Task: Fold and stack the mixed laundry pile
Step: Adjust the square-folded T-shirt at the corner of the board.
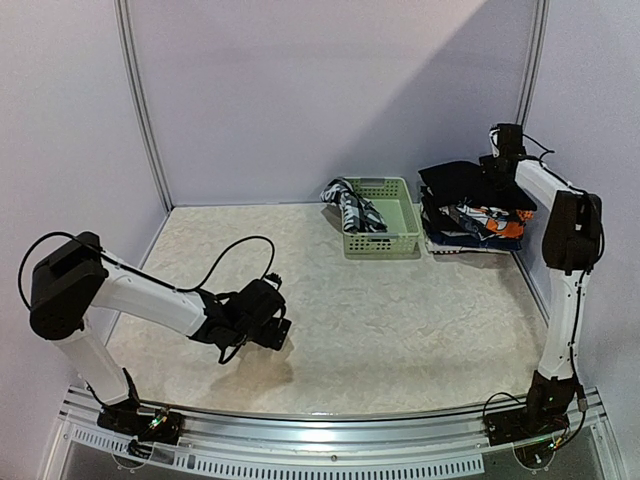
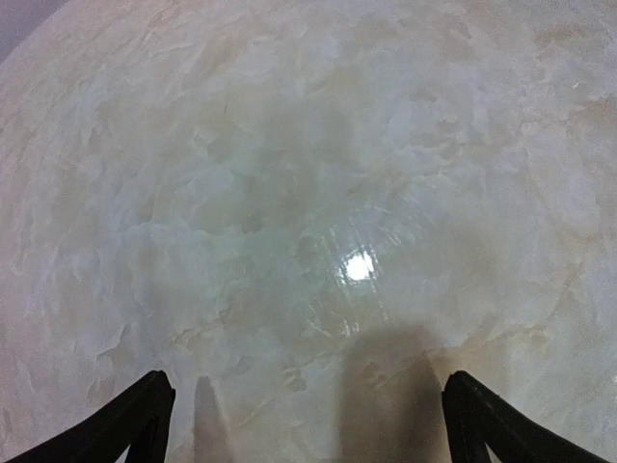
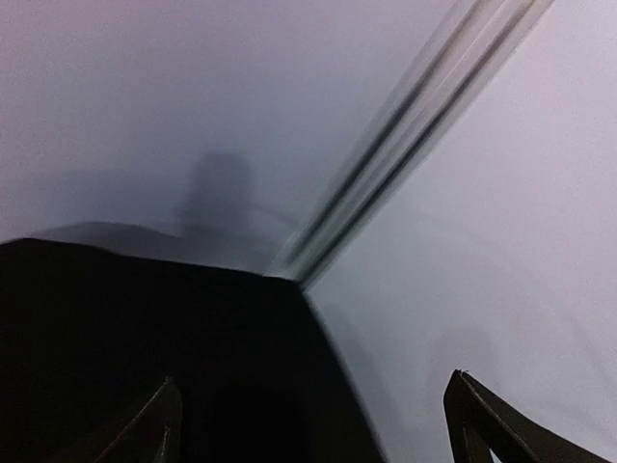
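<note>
Pale marbled table [image 1: 400, 330]: the folded laundry stack [image 1: 478, 222] sits far right, black cloth [image 1: 455, 178] on top, my right gripper [image 3: 313, 424] just above it, jaws spread. A checked shirt [image 1: 353, 207] hangs over the rim of the green basket [image 1: 390, 243]; soft and floppy, I'd pinch its hanging edge. My left gripper [image 2: 307, 424] hovers, jaws spread.

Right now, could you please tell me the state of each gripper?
Left gripper: open, holding nothing, over the table.
Right gripper: open, holding nothing, above the black cloth.

overhead view faces the back wall [image 1: 330, 90]; wrist views sit close above table [image 2: 289, 145] and black cloth [image 3: 145, 328].
</note>
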Robot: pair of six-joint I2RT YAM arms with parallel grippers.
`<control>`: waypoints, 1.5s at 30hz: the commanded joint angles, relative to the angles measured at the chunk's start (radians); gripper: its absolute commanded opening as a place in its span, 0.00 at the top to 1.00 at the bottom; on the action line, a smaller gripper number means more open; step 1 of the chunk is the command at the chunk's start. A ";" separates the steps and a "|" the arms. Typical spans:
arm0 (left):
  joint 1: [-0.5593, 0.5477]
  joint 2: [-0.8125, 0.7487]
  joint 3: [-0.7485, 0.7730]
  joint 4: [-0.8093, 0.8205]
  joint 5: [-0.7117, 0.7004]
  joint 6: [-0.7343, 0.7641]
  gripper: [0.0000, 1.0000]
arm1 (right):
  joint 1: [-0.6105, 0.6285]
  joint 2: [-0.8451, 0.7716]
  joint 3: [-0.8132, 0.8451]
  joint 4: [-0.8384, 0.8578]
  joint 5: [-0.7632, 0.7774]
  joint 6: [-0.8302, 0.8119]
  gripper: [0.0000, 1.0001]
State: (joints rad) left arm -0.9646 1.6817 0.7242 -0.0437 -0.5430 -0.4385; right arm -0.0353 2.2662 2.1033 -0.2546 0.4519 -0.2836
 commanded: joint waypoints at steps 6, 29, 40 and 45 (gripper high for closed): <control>-0.034 -0.048 -0.020 0.027 0.018 0.004 0.01 | 0.018 -0.179 -0.029 -0.098 -0.308 0.343 0.14; -0.065 -0.163 -0.112 0.066 0.008 -0.040 0.00 | 0.023 -0.276 -0.600 0.191 -0.518 0.658 0.60; -0.068 -0.174 -0.085 0.019 -0.015 -0.033 0.01 | 0.025 -0.261 -0.664 0.202 -0.479 0.677 0.60; -0.068 -0.174 -0.037 -0.018 -0.026 -0.008 0.00 | 0.027 -0.306 -0.643 0.179 -0.497 0.659 0.59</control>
State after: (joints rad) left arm -1.0142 1.5295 0.6353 -0.0250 -0.5461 -0.4641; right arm -0.0132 1.9667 1.4673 -0.0059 -0.0547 0.3836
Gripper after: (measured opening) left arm 0.996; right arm 0.405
